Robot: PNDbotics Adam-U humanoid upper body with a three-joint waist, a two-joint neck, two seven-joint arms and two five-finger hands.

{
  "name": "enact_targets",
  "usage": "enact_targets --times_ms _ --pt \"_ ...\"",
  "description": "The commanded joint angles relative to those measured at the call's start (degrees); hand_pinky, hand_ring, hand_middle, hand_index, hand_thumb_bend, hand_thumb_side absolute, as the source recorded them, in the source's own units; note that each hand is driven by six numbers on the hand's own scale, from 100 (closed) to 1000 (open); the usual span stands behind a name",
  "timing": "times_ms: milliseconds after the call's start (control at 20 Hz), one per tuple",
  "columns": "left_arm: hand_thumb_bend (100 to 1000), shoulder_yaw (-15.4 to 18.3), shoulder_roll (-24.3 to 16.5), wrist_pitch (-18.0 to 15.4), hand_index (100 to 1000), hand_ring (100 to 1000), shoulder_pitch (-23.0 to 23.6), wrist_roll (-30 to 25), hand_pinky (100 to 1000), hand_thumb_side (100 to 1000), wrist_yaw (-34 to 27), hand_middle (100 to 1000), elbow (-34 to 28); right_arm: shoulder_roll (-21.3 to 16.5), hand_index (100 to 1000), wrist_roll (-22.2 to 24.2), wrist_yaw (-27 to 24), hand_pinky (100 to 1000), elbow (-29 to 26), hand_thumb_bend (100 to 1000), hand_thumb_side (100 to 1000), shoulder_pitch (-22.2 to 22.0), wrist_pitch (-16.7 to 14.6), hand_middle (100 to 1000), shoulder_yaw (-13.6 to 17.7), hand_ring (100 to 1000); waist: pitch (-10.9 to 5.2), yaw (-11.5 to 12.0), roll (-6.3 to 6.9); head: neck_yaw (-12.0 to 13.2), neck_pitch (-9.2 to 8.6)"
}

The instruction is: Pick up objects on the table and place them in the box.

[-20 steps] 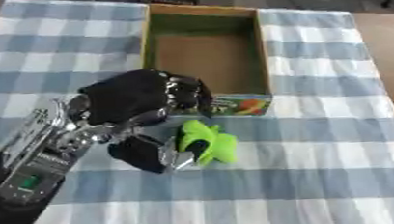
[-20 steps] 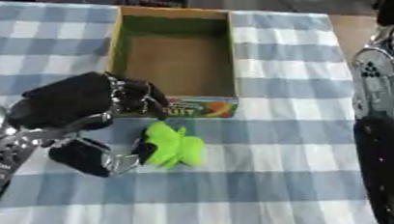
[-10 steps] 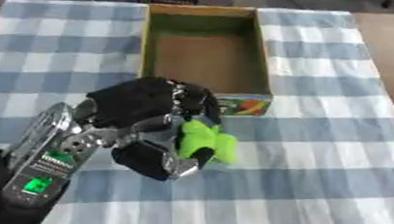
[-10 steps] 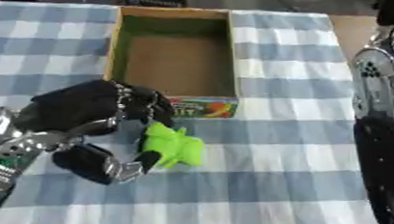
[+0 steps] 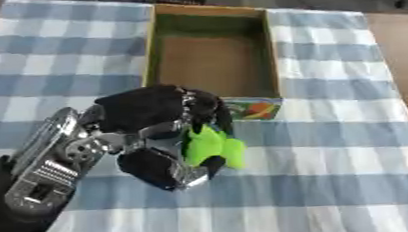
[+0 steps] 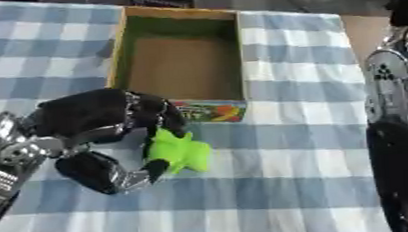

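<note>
Progress: early; open cardboard box with green inner walls and a printed front panel (image 5: 211,57) shows only a bare brown floor, nothing placed inside yet.
Left to do: lift of the toy, carry toward 12 o'clock over the near wall, release inside; no other loose objects visible on the blue-and-white checked cloth surface (image 5: 332,146).
Toy position: small bright-green soft toy of irregular shape (image 5: 211,146) on the cloth, just beside the box's front panel, at about 6 o'clock from it.
Left hand: black-fingered left hand with silver joints (image 5: 160,135) entering from 8 o'clock, forearm slanted up from the lower left corner; closing on the toy, fingers arched over its top from 10 o'clock, thumb (image 5: 171,169) curled in underneath from 7 o'clock, tip touching the toy's lower edge.
Lift status: cannot tell whether the toy has left the cloth.
Right hand: partly in view at the top right corner, with part of the black and silver right arm (image 6: 399,128) along the 3 o'clock edge in the right eye view, well apart from toy and box.
</note>
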State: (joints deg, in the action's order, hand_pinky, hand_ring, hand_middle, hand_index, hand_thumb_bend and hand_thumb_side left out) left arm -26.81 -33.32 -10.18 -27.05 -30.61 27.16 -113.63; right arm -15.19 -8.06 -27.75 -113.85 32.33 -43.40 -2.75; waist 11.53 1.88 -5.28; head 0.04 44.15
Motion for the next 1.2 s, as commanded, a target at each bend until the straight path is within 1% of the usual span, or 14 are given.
enact_targets --times_ms 50,150,200,250,300,350,400,450,550,600,650,700,1050,1200 --pt "104 0.1 -0.1 1.3 826 522 -0.2 -1.3 334 849 -2.6 757 -1.0 -0.3 540 0.1 -0.2 413 -0.7 100 816 1.0 0.0 418 0.1 392 -0.7 -0.1 0.26 0.0 -0.03" --pt "107 0.2 -0.2 1.9 826 526 -0.1 -2.0 378 847 -3.8 758 -1.0 -0.3 540 0.1 -0.2 413 -0.7 100 816 1.0 0.0 418 0.1 392 -0.68 -0.1 0.25 -0.1 -0.03" --pt "107 0.3 -0.2 2.1 826 526 -0.1 -2.2 378 847 -4.1 758 -1.0 -0.3 540 0.1 -0.2 413 -0.7 100 816 1.0 0.0 418 0.2 392 -0.67 -0.1 0.24 -0.1 -0.03" --pt "107 0.3 -0.2 2.2 825 531 -0.1 -2.3 423 846 -4.4 758 -1.0 -0.3 540 0.1 -0.2 413 -0.7 100 815 1.0 0.0 418 0.1 393 -0.67 -0.1 0.23 -0.1 -0.03" --pt "107 0.4 -0.2 2.3 825 529 -0.1 -2.4 407 846 -4.5 758 -1.0 -0.3 540 0.1 -0.2 413 -0.7 100 815 1.0 0.0 418 0.1 393 -0.67 -0.1 0.23 -0.1 -0.03" --pt "111 0.4 -0.2 2.3 824 537 -0.1 -2.5 475 844 -4.5 759 -1.0 -0.3 540 0.2 -0.2 413 -0.7 100 815 1.0 0.0 418 0.1 393 -0.67 -0.1 0.23 -0.1 -0.03" --pt "111 0.5 -0.2 2.3 824 537 -0.1 -2.5 475 844 -4.5 759 -1.0 -0.3 540 0.2 -0.2 413 -0.7 100 815 1.0 0.0 418 0.1 393 -0.67 -0.1 0.23 -0.1 -0.03" --pt "113 0.5 -0.2 2.3 824 548 -0.1 -2.5 543 845 -4.5 761 -1.0 -0.3 540 0.2 -0.2 413 -0.7 100 814 1.0 0.0 418 0.1 393 -0.66 -0.1 0.23 -0.1 -0.03" --pt "120 0.5 -0.2 2.4 827 571 -0.1 -2.4 604 845 -4.5 768 -1.0 -0.3 540 0.2 -0.2 413 -0.7 100 814 1.0 0.0 418 0.1 393 -0.65 -0.1 0.22 -0.1 -0.03" --pt "120 0.6 -0.2 2.5 827 571 0.0 -2.5 604 845 -4.4 768 -1.0 -0.3 540 0.2 -0.2 413 -0.7 100 814 1.0 0.0 418 0.1 393 -0.64 -0.1 0.21 -0.1 -0.03" --pt "122 0.6 -0.1 2.6 828 602 0.1 -2.6 630 846 -4.3 776 -1.0 -0.3 540 0.2 -0.2 413 -0.7 100 814 1.1 0.0 418 0.1 393 -0.63 -0.1 0.21 -0.1 -0.03" --pt "122 0.7 -0.2 2.8 829 610 0.2 -2.6 634 847 -4.1 778 -1.0 -0.3 540 0.2 -0.2 413 -0.7 100 813 1.1 0.0 418 0.1 393 -0.62 -0.1 0.2 -0.2 -0.03" --pt "126 0.8 -0.3 5.0 846 656 0.9 -4.6 634 852 -1.5 799 -1.0 -0.2 540 0.3 -0.3 413 -0.7 100 813 1.1 0.0 418 0.1 393 -0.56 -0.2 0.19 -0.2 -0.03" --pt "116 1.0 0.1 5.4 851 686 0.9 -5.4 649 858 -0.7 807 -1.0 -0.2 540 0.3 -0.4 414 -0.7 100 813 1.2 0.0 419 0.1 393 -0.55 -0.1 0.16 -0.5 -0.03"
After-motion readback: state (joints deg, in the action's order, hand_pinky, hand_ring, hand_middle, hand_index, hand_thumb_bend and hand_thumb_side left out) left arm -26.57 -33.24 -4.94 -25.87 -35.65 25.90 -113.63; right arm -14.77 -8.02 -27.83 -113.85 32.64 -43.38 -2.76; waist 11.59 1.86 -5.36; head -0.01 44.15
